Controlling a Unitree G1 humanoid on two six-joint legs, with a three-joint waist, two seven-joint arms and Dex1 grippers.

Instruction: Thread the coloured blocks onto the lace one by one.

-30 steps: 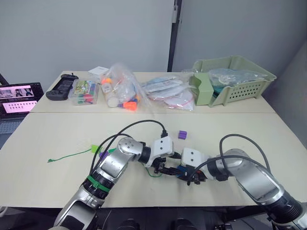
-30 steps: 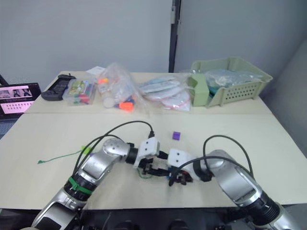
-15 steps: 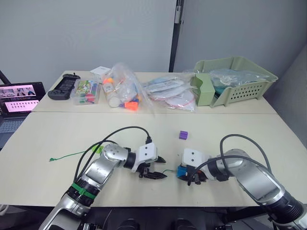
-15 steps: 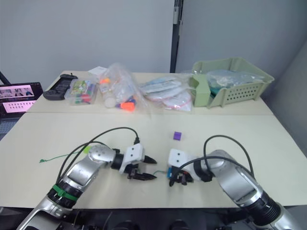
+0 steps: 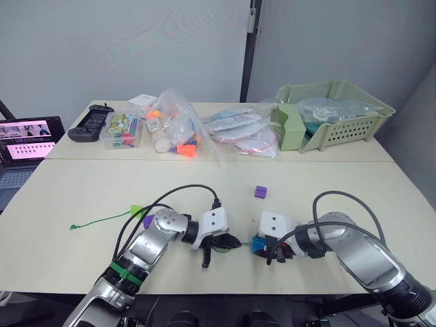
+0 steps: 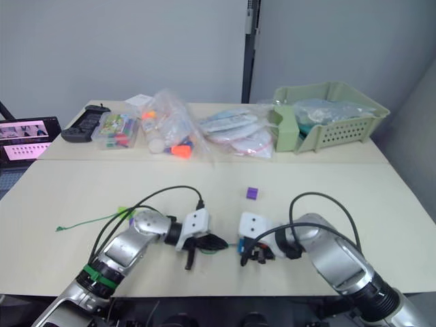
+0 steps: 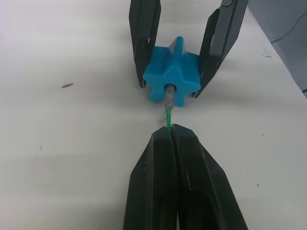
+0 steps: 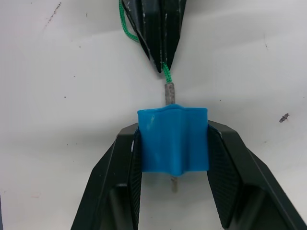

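Resting low on the tabletop (image 5: 61,197), the right claw (image 8: 173,143) clamps the blue block (image 8: 173,139) between its fingers, while the left claw (image 7: 171,136), pressed together, pinches the lace (image 7: 168,116) just behind its pale tip (image 7: 168,99), which sits in the block's hole; a purple block (image 5: 259,192) lies apart

Near the tabletop's (image 5: 61,194) front edge, the left gripper (image 5: 228,240) and right gripper (image 5: 259,245) face each other, the block (image 7: 172,76) between the right one's fingers, the lace (image 7: 168,117) running from it leftward. Another block (image 5: 259,192) lies behind them; two more, probably, sit left (image 5: 142,216). A basket (image 5: 327,112) occupies the far right corner.
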